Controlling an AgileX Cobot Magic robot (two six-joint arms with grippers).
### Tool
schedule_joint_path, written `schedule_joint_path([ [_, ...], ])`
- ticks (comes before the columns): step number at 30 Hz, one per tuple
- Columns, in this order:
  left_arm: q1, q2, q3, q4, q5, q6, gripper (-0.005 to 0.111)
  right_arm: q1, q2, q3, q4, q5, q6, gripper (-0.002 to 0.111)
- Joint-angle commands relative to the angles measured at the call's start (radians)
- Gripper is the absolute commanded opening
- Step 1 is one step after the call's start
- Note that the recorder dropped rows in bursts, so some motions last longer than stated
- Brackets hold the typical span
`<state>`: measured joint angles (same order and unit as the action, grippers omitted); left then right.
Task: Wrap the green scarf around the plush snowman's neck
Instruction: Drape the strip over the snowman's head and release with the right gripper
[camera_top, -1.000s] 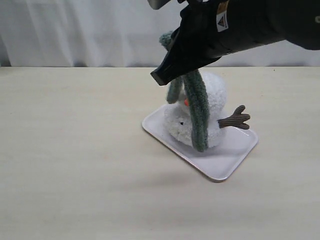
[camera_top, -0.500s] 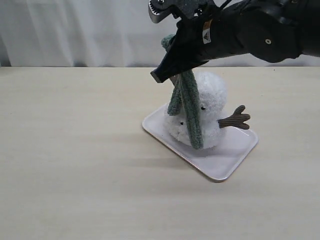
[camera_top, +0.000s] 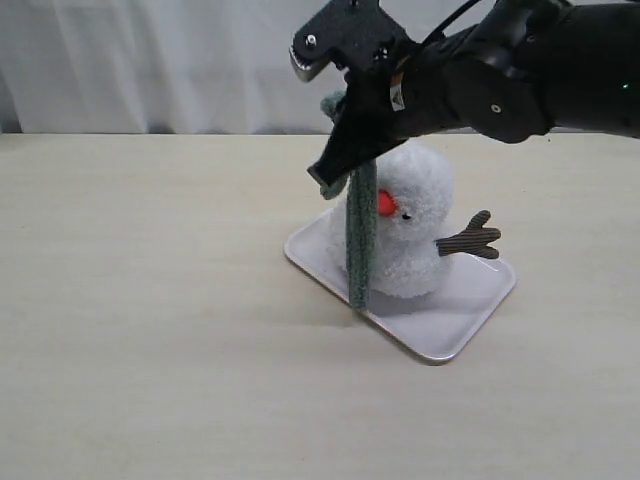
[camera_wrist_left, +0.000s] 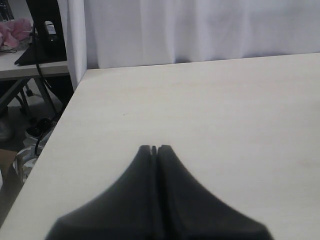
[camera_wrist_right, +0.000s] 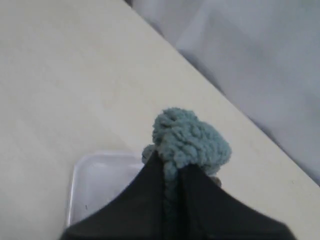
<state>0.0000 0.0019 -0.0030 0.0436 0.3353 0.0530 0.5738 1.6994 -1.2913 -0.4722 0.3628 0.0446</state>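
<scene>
The green scarf (camera_top: 360, 240) hangs pinched between the right fingers (camera_wrist_right: 142, 200).

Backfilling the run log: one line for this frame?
right end effector: shut on green scarf, dangling beside plush snowman | left end effector: shut, empty | wrap: not done

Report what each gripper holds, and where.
Right gripper: the scarf, pinched near its top, the rest hanging by the snowman. Left gripper: nothing, jaws shut.
</scene>
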Motion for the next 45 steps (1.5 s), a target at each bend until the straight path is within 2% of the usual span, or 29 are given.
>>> schedule_joint_path([
  [1,-0.001,-0.002,0.003,-0.002,-0.012,-0.002,0.0,-0.024,0.005,0.0,-0.081,0.145,-0.007,0.004],
  [4,-0.001,-0.002,0.003,-0.002,-0.012,-0.002,0.0,-0.024,-0.015,0.0,-0.173,0.223,0.0,0.004],
  [11,-0.001,-0.002,0.003,-0.002,-0.012,-0.002,0.0,-0.03,-0.022,0.0,-0.252,0.258,0.028,0.004],
  [20,-0.001,-0.002,0.003,-0.002,-0.012,-0.002,0.0,-0.03,-0.03,0.0,-0.3,0.451,-0.16,0.004],
  [24,-0.001,-0.002,0.003,-0.002,-0.012,-0.002,0.0,-0.03,-0.03,0.0,-0.31,0.463,-0.214,0.004],
  [28,-0.001,-0.002,0.003,-0.002,-0.012,-0.002,0.0,-0.03,-0.028,0.0,-0.284,0.396,-0.205,0.005],
  [30,-0.001,-0.002,0.003,-0.002,-0.012,-0.002,0.0,-0.03,-0.017,0.0,-0.284,0.386,-0.16,0.013],
  [31,-0.001,-0.002,0.003,-0.002,-0.012,-0.002,0.0,-0.03,-0.007,0.0,-0.284,0.386,-0.123,0.022],
  [34,-0.001,-0.002,0.003,-0.002,-0.012,-0.002,0.0,-0.03,-0.002,0.0,-0.286,0.393,-0.065,0.041],
  [36,-0.001,-0.002,0.003,-0.002,-0.012,-0.002,0.0,-0.041,-0.002,0.0,-0.329,0.411,0.095,0.051],
  [38,-0.001,-0.002,0.003,-0.002,-0.012,-0.002,0.0,-0.063,-0.002,0.0,-0.292,0.441,0.156,0.053],
  [40,-0.001,-0.002,0.003,-0.002,-0.012,-0.002,0.0,-0.103,-0.002,-0.005,-0.16,0.449,0.158,0.053],
  [42,-0.001,-0.002,0.003,-0.002,-0.012,-0.002,0.0,-0.159,-0.002,-0.029,-0.006,0.449,0.135,0.053],
  [45,-0.001,-0.002,0.003,-0.002,-0.01,-0.002,0.0,-0.205,-0.002,-0.059,0.121,0.439,0.079,0.053],
])
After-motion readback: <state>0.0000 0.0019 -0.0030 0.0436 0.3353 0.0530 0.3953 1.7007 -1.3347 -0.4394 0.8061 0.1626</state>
